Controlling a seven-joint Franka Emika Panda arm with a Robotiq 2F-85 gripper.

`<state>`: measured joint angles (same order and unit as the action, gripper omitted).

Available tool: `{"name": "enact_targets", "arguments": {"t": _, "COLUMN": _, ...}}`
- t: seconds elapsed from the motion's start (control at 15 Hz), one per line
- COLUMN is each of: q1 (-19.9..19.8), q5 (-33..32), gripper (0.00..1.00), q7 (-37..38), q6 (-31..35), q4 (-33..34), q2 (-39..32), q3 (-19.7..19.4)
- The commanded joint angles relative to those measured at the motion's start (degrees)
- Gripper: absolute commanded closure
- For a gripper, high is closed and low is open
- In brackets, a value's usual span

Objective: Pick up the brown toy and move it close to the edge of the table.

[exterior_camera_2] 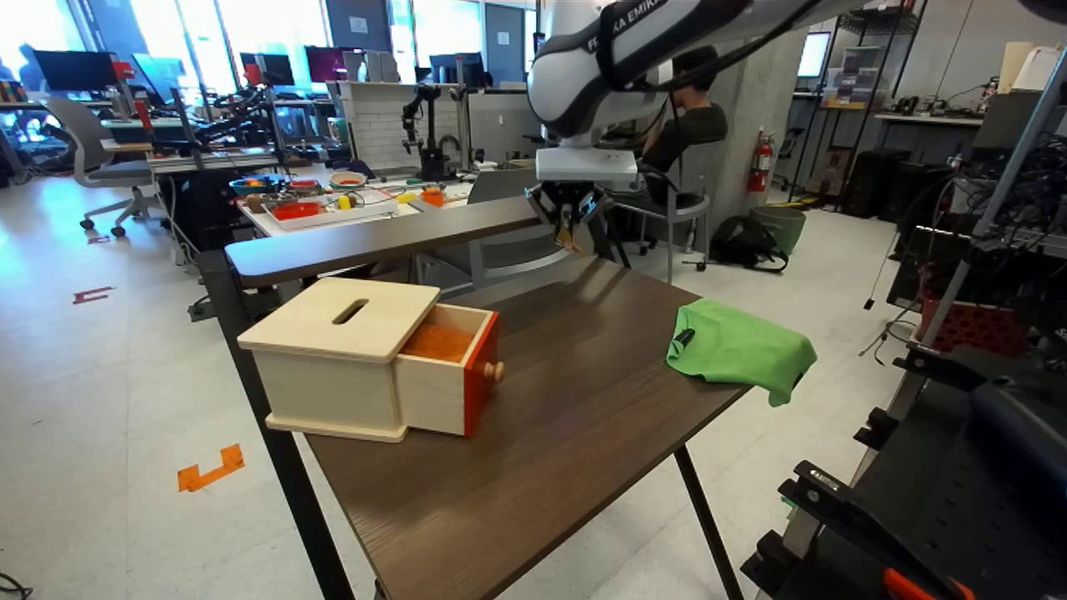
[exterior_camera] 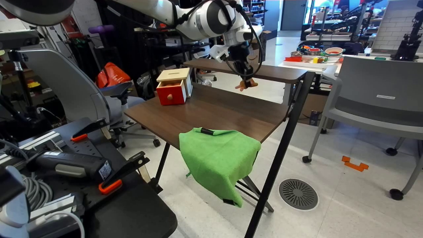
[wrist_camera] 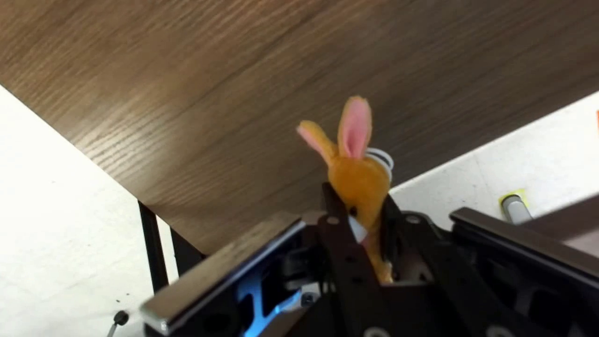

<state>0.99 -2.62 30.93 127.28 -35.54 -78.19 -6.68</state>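
Note:
The brown toy is a small orange-brown plush figure with pink-lined ears and a white patch. It shows in the wrist view and in both exterior views. My gripper is shut on it, with one black finger on each side of its body. Part of the toy is hidden behind the fingers. The gripper holds the toy in the air above the dark brown table, near the raised back shelf. In the wrist view, the tabletop and one of its corners lie beneath.
A wooden box with a red drawer stands on the table; its drawer is partly open in an exterior view. A green cloth hangs over the table's edge. Grey chairs and a black cart stand around the table.

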Motion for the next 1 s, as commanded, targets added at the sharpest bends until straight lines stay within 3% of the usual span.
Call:
{"name": "enact_targets", "arguments": {"t": 0.0, "q1": 0.33, "q5": 0.90, "gripper": 0.95, "q7": -4.23, "q6": 0.52, "q4": -4.23, "q2": 6.06, "q3": 2.62}}
{"name": "enact_targets", "arguments": {"t": 0.53, "q1": 1.81, "q5": 0.51, "gripper": 0.95, "q7": -12.43, "q6": 5.85, "q4": -23.42, "q2": 20.27, "q3": 7.81}}
{"name": "enact_targets", "arguments": {"t": 0.93, "q1": 2.31, "q5": 4.36, "gripper": 0.95, "q7": -20.22, "q6": 8.09, "q4": -38.58, "q2": 29.75, "q3": 10.08}}
